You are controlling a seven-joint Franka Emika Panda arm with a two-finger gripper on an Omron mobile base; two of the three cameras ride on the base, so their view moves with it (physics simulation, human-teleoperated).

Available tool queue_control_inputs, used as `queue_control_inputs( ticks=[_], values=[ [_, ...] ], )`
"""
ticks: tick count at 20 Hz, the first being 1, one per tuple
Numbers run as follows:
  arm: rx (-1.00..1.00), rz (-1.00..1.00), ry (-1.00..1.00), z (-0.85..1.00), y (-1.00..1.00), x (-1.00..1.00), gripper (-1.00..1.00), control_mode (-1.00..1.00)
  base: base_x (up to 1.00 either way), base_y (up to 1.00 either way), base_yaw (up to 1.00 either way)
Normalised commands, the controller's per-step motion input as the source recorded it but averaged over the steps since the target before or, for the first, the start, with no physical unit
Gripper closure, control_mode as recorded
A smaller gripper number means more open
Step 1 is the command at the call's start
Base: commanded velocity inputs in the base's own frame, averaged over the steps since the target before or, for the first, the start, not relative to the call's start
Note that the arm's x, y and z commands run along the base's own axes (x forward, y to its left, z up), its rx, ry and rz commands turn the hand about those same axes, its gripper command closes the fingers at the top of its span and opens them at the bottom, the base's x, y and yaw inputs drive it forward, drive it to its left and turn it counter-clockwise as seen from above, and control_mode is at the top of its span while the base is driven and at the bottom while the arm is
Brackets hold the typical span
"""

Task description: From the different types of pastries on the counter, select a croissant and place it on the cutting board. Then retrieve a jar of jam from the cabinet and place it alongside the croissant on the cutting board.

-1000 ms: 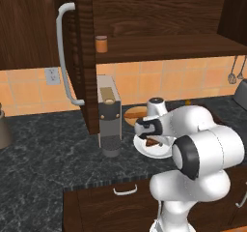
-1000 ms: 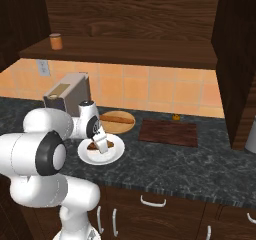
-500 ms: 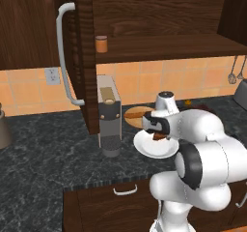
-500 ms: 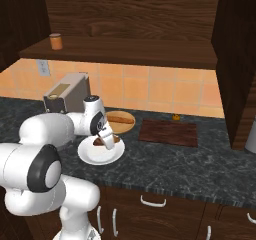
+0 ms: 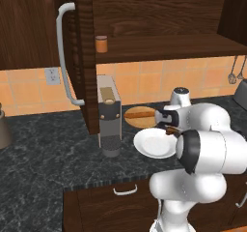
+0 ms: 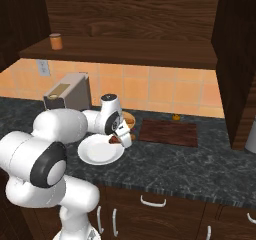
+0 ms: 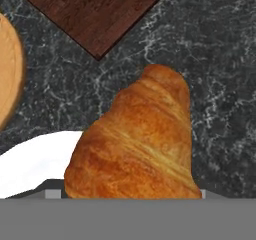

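Croissant (image 7: 135,144) now off white plate (image 6: 97,151), lifted up, held tight in jaws. Arm swung right toward cutting board (image 6: 167,132) on table (image 6: 200,166). Next: set it down there.

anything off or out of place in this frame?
Nothing spilled or damaged. The reddish-brown crescent croissant is off the round white plate, carried in the gripper above the dark marbled counter, short of the dark reddish-brown cutting board. The orange jam jar stands upright on the cabinet shelf.
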Motion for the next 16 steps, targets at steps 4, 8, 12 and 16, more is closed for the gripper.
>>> queue_control_inputs(
  ticks=[4, 8, 12, 16],
  values=[
    [0.00, 0.00, 0.00, 0.13, -0.57, 0.36, 1.00, -1.00, 0.00, 0.00, 0.00],
    [-0.01, 0.00, 0.00, 0.03, -0.50, 0.34, 1.00, -1.00, 0.00, 0.00, 0.00],
    [-0.02, 0.00, 0.00, 0.02, -0.51, 0.37, 1.00, -1.00, 0.00, 0.00, 0.00],
    [-0.05, 0.00, 0.00, 0.02, -0.49, 0.44, 1.00, -1.00, 0.00, 0.00, 0.00]
  ],
)
